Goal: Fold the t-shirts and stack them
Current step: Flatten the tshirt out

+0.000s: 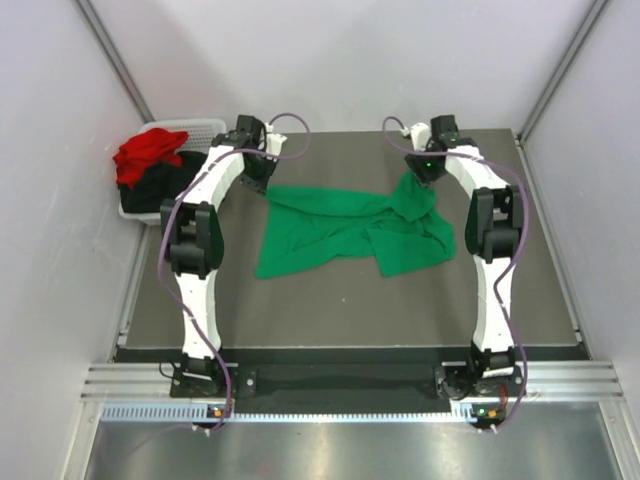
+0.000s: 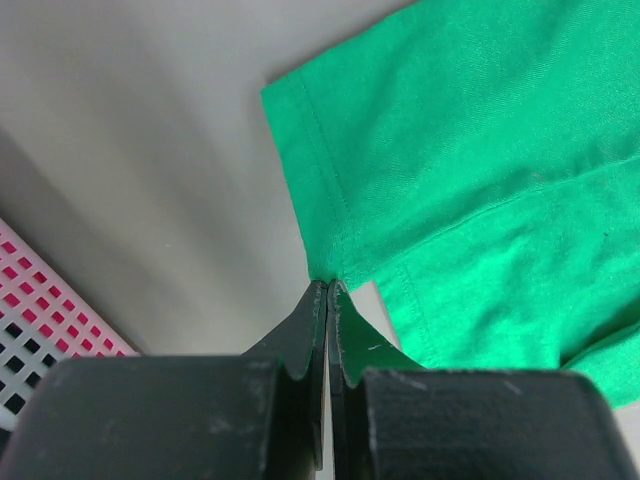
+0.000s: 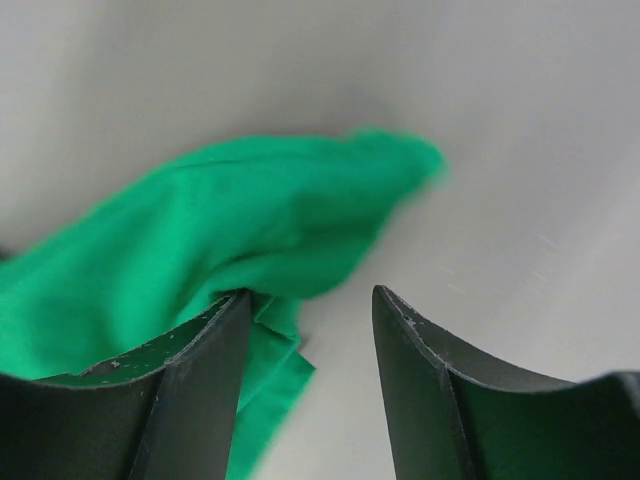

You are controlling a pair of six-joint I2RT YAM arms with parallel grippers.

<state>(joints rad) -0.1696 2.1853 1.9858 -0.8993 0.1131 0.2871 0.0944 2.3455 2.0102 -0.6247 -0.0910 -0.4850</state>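
Observation:
The bright green t-shirt [image 1: 340, 230] lies crumpled across the middle of the dark table. My left gripper [image 1: 267, 172] is at its far left corner. In the left wrist view the left gripper [image 2: 328, 286] is shut, its tips pinching the hemmed edge of the green t-shirt [image 2: 480, 150]. My right gripper [image 1: 421, 172] is at the shirt's far right bunch. In the right wrist view it [image 3: 310, 298] stands open; its left finger [image 3: 215, 330] touches a fold of the green t-shirt [image 3: 250, 210] and bare table shows in the gap. The red t-shirt [image 1: 145, 153] and black t-shirt [image 1: 160, 190] lie heaped in the basket.
A white lattice basket [image 1: 205, 125] stands at the table's far left corner, just left of my left arm; its wall [image 2: 40, 330] shows at the lower left of the left wrist view. Pale walls close in the table on three sides.

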